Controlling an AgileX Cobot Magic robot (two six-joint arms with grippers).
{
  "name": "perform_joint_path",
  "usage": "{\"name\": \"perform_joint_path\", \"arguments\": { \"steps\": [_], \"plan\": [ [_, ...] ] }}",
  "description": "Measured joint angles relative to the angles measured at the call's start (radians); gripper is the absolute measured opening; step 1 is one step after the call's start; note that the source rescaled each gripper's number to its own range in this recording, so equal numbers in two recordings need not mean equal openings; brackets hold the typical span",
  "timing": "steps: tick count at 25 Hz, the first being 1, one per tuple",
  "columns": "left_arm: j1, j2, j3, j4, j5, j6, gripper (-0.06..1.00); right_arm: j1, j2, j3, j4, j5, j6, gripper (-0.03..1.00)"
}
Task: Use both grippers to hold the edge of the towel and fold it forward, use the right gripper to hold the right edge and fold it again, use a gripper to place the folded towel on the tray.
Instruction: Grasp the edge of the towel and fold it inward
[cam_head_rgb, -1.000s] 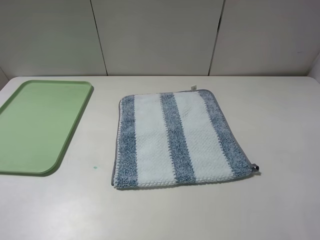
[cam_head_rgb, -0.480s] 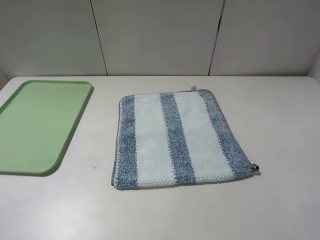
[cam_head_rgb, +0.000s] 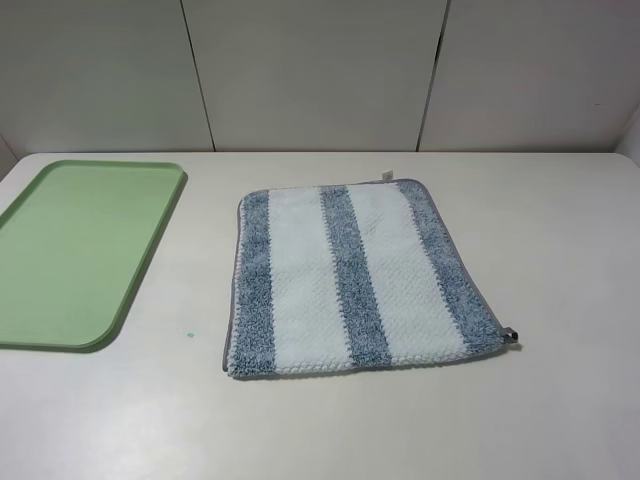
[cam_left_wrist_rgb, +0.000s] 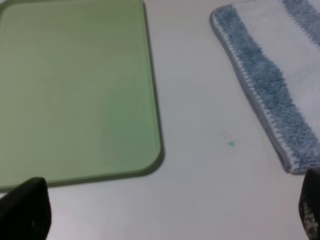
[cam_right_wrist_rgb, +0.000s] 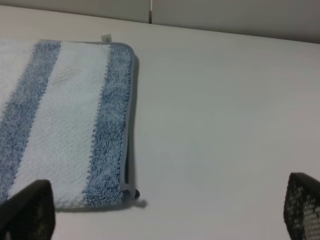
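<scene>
The striped towel (cam_head_rgb: 350, 280) lies flat on the white table, its grey hem (cam_head_rgb: 465, 265) along the right side and a small tag (cam_head_rgb: 383, 177) at the far edge. The green tray (cam_head_rgb: 80, 250) lies to its left, with nothing on it. Neither gripper shows in the exterior high view. In the left wrist view the left gripper (cam_left_wrist_rgb: 167, 210) is open above bare table between the tray (cam_left_wrist_rgb: 75, 85) and the towel (cam_left_wrist_rgb: 270, 75). In the right wrist view the right gripper (cam_right_wrist_rgb: 165, 207) is open, with the towel (cam_right_wrist_rgb: 65, 120) and its hem (cam_right_wrist_rgb: 129, 125) on one side.
A small dark loop (cam_head_rgb: 510, 335) sticks out at the towel's near right corner. A tiny green speck (cam_head_rgb: 190, 334) marks the table between tray and towel. Grey wall panels (cam_head_rgb: 320, 70) close off the far side of the table.
</scene>
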Motion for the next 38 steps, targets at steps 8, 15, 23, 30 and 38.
{"name": "perform_joint_path", "arguments": {
  "steps": [8,15,23,30,38],
  "plan": [
    [0.0,0.116,-0.083,-0.044,0.06,0.011,1.0,0.0,0.184,-0.067,0.0,0.011,-0.009,1.0],
    [-0.006,0.404,-0.273,-0.046,0.096,0.127,1.0,0.009,0.476,-0.163,0.004,-0.021,-0.101,1.0],
    [-0.201,0.69,-0.449,-0.046,0.097,0.326,0.99,0.015,0.756,-0.259,0.034,-0.081,-0.24,1.0],
    [-0.361,0.937,-0.474,-0.045,0.094,0.464,0.97,0.049,0.962,-0.327,0.093,-0.129,-0.425,1.0],
    [-0.448,1.141,-0.475,-0.042,-0.008,0.578,0.95,0.278,1.192,-0.337,0.079,-0.186,-0.589,1.0]
  ]
}}
